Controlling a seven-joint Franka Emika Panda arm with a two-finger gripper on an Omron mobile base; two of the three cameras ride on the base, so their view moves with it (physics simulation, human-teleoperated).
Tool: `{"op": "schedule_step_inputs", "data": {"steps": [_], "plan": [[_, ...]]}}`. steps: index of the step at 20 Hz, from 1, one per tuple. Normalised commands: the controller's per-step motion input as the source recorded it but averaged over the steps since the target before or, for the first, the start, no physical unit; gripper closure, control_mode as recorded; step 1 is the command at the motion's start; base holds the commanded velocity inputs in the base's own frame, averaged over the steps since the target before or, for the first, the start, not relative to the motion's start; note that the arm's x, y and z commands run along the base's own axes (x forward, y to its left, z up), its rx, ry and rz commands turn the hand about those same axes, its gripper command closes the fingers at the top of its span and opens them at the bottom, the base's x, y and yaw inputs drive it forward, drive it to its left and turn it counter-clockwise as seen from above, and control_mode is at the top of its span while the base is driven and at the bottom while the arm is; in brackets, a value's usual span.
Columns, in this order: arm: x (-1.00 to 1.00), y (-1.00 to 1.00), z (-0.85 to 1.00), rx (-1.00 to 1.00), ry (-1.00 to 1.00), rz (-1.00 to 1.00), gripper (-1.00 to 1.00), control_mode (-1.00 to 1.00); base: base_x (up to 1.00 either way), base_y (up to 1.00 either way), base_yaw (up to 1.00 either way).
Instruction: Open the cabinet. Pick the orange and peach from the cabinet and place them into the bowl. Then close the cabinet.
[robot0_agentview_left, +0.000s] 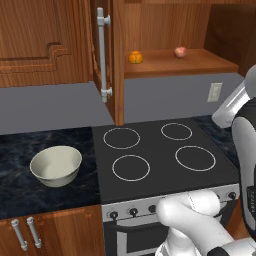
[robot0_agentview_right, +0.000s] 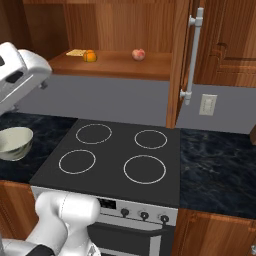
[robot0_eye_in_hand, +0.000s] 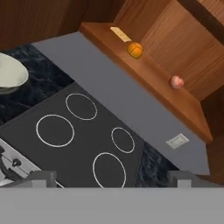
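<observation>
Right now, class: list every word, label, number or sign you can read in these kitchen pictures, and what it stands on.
None can be read.
Stove front panel: no legible marks.
Wall outlet: blank.
Pale card on the cabinet shelf: too small to tell.

Glossy white rounded arm (robot0_agentview_left: 200, 220), dark joints

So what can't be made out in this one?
- Pincer: in the hand view just two grey tips at the bottom edge; they are wide apart, so it is open.
- Bowl: cut by the left edge in the right base view.
- Cabinet: its upper part is cut by the top edge in the left base view.
- Peach: too small for surface detail.
</observation>
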Motion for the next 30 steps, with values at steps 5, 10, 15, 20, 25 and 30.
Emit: {"op": "schedule_step_inputs", "data": {"steps": [5,10,15,20,25,30], "plan": [[0.19,-0.03,0.0,0.22,-0.13,-0.13,-1.0,-1.0,0.0,0.0,0.0],[0.31,0.0,0.0,0.25,-0.14,-0.13,-1.0,-1.0,0.0,0.0,0.0],[0.23,0.0,0.1,0.36,-0.1,-0.13,-1.0,-1.0,0.0,0.0,0.0],[0.11,0.0,0.31,0.37,-0.06,-0.11,-1.0,-1.0,0.0,0.0,0.0],[0.38,0.0,0.37,0.22,0.0,-0.08,-1.0,-1.0,0.0,0.0,0.0],[0.62,0.0,0.06,0.0,0.03,-0.02,-1.0,-1.0,0.0,0.0,0.0]]}}
